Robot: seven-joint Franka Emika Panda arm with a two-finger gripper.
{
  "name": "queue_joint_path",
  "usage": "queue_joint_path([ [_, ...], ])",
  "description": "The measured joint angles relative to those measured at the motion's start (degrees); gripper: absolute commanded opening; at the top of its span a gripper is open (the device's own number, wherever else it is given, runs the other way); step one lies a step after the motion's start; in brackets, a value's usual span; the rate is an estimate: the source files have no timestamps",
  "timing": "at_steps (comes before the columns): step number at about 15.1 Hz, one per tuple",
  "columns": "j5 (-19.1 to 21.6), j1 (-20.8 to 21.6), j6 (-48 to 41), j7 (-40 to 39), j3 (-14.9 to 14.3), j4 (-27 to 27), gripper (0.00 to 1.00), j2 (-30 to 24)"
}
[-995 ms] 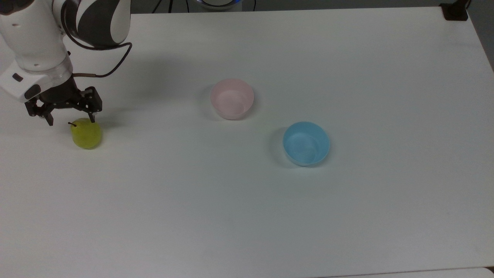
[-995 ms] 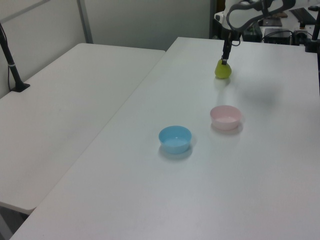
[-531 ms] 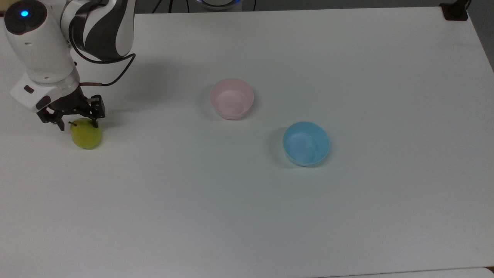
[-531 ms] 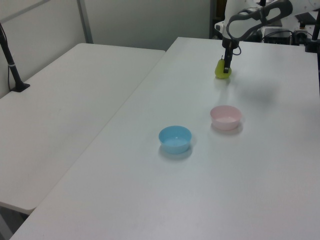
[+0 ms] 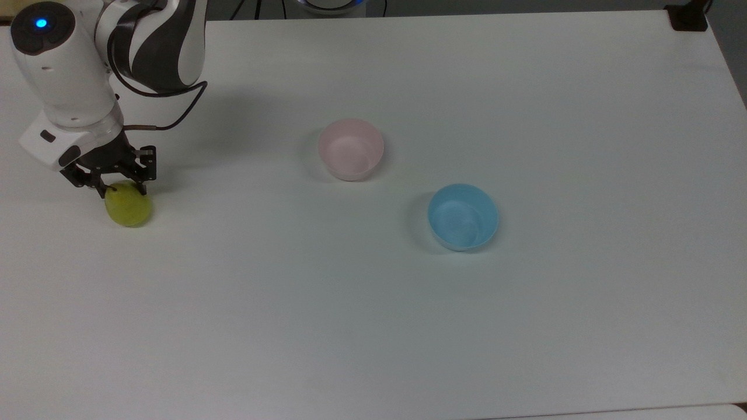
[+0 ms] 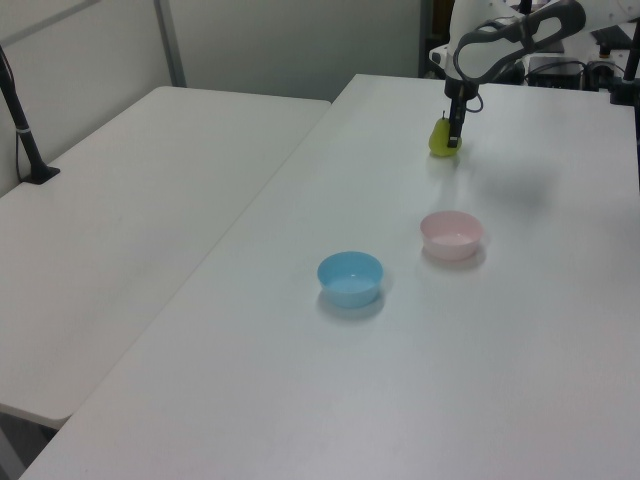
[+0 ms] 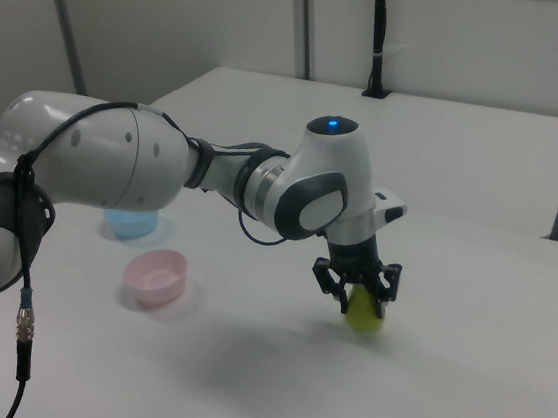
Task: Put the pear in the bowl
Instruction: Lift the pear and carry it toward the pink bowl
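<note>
From the left view, nearest the lens sits the light blue bowl [image 6: 350, 277], and just past it the pale pink bowl [image 6: 452, 234], both standing upright on the white counter [image 6: 420, 380] and apart from one another. Further back, and here is the action: the pear [image 6: 441, 139] rests on the counter near the far end, well apart from the pink bowl, with the pincer [image 6: 454, 138] down around it.

The arm [image 5: 64, 76] reaches in from the top view's upper left, its wrist pointing almost straight down over the fruit. In the top view the pincer [image 5: 121, 189] sits low over the pear [image 5: 129, 208], one black finger on either side of the pear's upper part, spread wide enough to take the fruit between them; whether the pads touch its skin cannot be told. The right view agrees: the pincer [image 7: 360, 298] straddles the top of the pear [image 7: 365, 314], the yellow-green body bulging out below the fingertips and sitting on the counter [image 7: 460, 385].

Against a second ago, the pincer has come down: then it hovered above the stem, now the stem is between the fingers. The pear has edged slightly towards the top view's left. The pink bowl [image 5: 351, 149] and the blue bowl [image 5: 463, 216] have not budged.
</note>
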Motion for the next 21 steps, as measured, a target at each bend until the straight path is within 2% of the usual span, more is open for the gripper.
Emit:
queue_joint_path([
  [6, 0.0, 0.0, -0.8, 0.0, 0.3, 0.3, 0.00, -1.9],
  [10, 0.5, 1.0, -6.1, 0.0, 0.5, 0.5, 0.00, -7.4],
  [16, 2.4, 6.0, -22.4, 0.0, 0.7, 3.3, 0.00, -16.8],
  [21, 2.6, 11.6, -28.6, 2.6, 0.7, 3.4, 0.00, -21.7],
])
